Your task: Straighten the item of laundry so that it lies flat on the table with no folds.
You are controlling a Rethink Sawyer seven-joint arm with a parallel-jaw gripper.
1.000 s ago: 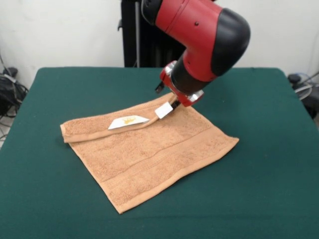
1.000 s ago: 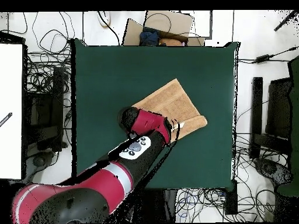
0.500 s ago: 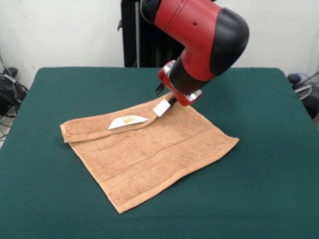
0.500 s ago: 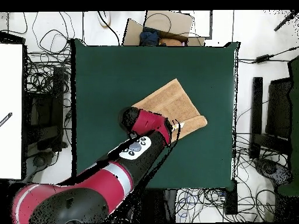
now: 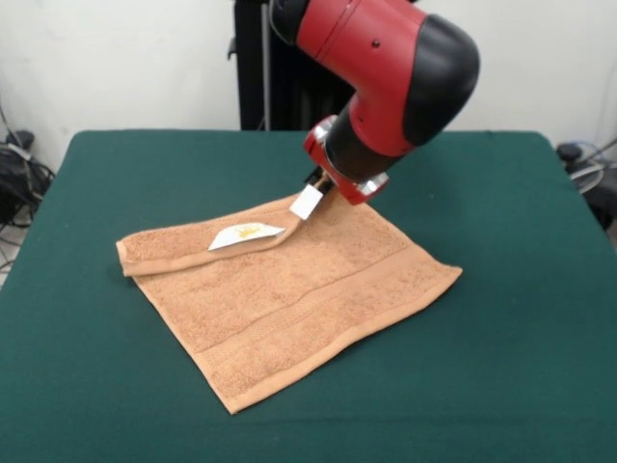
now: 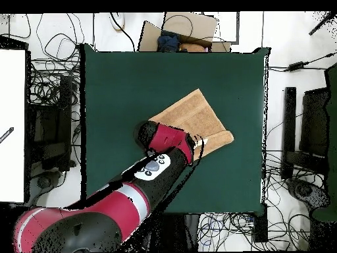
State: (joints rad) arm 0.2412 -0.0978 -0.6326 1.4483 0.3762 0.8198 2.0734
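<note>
Orange-tan terry towel point(image 5: 289, 294) spread mid-way on dark green felt table point(image 5: 521, 376), far edge folded over, white tag point(image 5: 247, 234) showing. Red-and-black arm's gripper point(image 5: 318, 190) at fold's far corner, second white tag point(image 5: 306, 203) there; jaws closed.
</note>
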